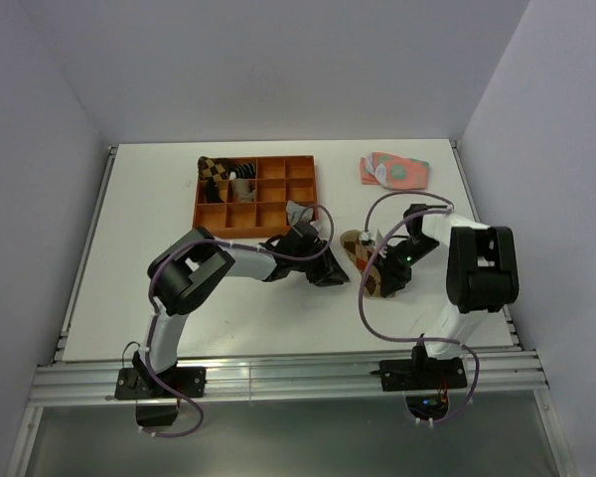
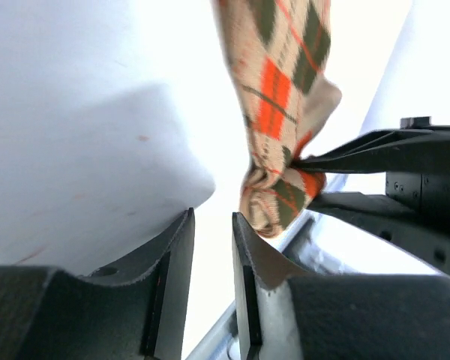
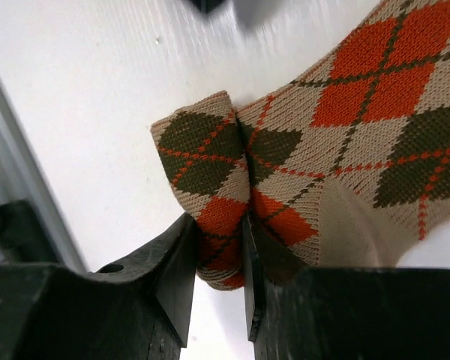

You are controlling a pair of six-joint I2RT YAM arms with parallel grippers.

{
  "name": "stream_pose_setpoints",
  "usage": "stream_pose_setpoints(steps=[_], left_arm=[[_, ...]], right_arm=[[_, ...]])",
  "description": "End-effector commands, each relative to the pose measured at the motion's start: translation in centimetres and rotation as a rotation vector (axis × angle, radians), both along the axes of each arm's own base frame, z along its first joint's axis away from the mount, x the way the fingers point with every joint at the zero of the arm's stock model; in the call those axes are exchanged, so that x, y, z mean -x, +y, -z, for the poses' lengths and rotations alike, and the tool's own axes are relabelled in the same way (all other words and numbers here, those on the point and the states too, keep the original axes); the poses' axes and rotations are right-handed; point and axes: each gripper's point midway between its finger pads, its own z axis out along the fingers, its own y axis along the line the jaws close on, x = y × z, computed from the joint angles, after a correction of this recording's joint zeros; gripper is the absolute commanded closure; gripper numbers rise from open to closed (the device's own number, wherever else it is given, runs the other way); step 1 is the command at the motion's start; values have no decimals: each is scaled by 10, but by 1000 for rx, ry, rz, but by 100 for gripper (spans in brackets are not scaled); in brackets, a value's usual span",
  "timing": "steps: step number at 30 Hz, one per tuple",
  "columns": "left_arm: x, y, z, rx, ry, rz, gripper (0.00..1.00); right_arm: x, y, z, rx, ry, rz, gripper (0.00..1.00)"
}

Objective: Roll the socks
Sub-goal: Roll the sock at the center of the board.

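Observation:
The tan argyle sock (image 1: pixel 361 256) lies on the white table right of centre, its near end folded over. My right gripper (image 1: pixel 379 268) is shut on that folded end; in the right wrist view the fold (image 3: pixel 223 217) sits pinched between the jaws of the gripper (image 3: pixel 217 229). My left gripper (image 1: pixel 330 270) is just left of the sock, jaws slightly apart and empty (image 2: pixel 212 221). The left wrist view shows the sock (image 2: pixel 285 112) ahead of it, apart from its jaws. A grey piece of fabric (image 1: pixel 297 212), perhaps the grey sock, lies by the tray's near right corner.
An orange compartment tray (image 1: pixel 278 214) stands at the back centre with a dark checked sock (image 1: pixel 217 171) in its left corner. Pink-and-green socks (image 1: pixel 394 171) lie at the back right. The table's front rail (image 1: pixel 278 376) runs below the arms.

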Motion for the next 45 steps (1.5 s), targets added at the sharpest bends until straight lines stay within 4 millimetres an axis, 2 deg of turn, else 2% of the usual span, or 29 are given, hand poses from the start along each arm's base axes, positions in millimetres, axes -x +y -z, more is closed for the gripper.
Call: stream_pose_setpoints(steps=[1, 2, 4, 7, 10, 16, 23, 28, 36, 37, 39, 40, 45], left_arm=[[-29, 11, -15, -12, -166, -137, 68], [-30, 9, -21, -4, -203, -129, 67], [-29, 1, -29, -6, -269, -109, 67], [-26, -11, -30, -65, -414, -33, 67], [-16, -23, -37, -68, -543, 31, 62], [-7, -31, -54, -39, -745, 103, 53], [-3, -39, -66, 16, -835, 169, 47], [5, -55, -73, 70, -887, 283, 46], [3, -75, -85, 138, -940, 329, 45], [3, -78, -78, 137, -930, 342, 45], [4, -85, -77, 157, -926, 361, 45], [4, -87, -69, 158, -916, 369, 45], [11, -92, -58, 199, -887, 400, 45]], right_arm=[[21, -19, 1, 47, 214, -1, 83], [13, -19, -3, 46, 219, 3, 82], [14, -21, -2, 50, 283, 12, 82], [4, -24, -2, 70, 321, 31, 82], [2, -24, -1, 70, 383, 50, 82], [-4, -26, 9, 99, 455, 94, 81], [-7, -28, 15, 125, 484, 114, 81], [-9, -29, 16, 133, 507, 116, 81], [-13, -30, 16, 143, 523, 125, 81], [-14, -30, 16, 143, 522, 129, 82], [-14, -30, 15, 138, 526, 125, 81], [-15, -29, 13, 134, 525, 125, 82], [-18, -28, 12, 131, 524, 133, 82]])
